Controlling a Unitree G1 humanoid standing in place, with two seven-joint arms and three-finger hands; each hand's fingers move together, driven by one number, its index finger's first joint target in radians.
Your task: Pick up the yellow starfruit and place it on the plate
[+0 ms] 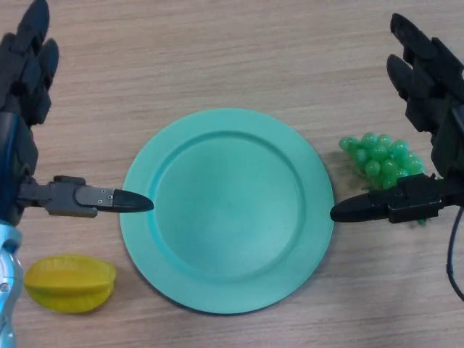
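the yellow starfruit (70,283) lies on the surface (232,58) at near left, just beside the empty green plate (145,239). left hand (25,80) and right hand (428,80) hover spread, holding nothing, flanking the plate, apparently ready. green grapes (380,159) sit right.

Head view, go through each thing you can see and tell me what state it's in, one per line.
Yellow starfruit: lying on the table, near left, not on the plate, untouched.
Plate: flat on the table, nothing on it.
Green grapes: on the table, right of the plate.
Left hand: open, holding nothing.
Right hand: open, holding nothing.
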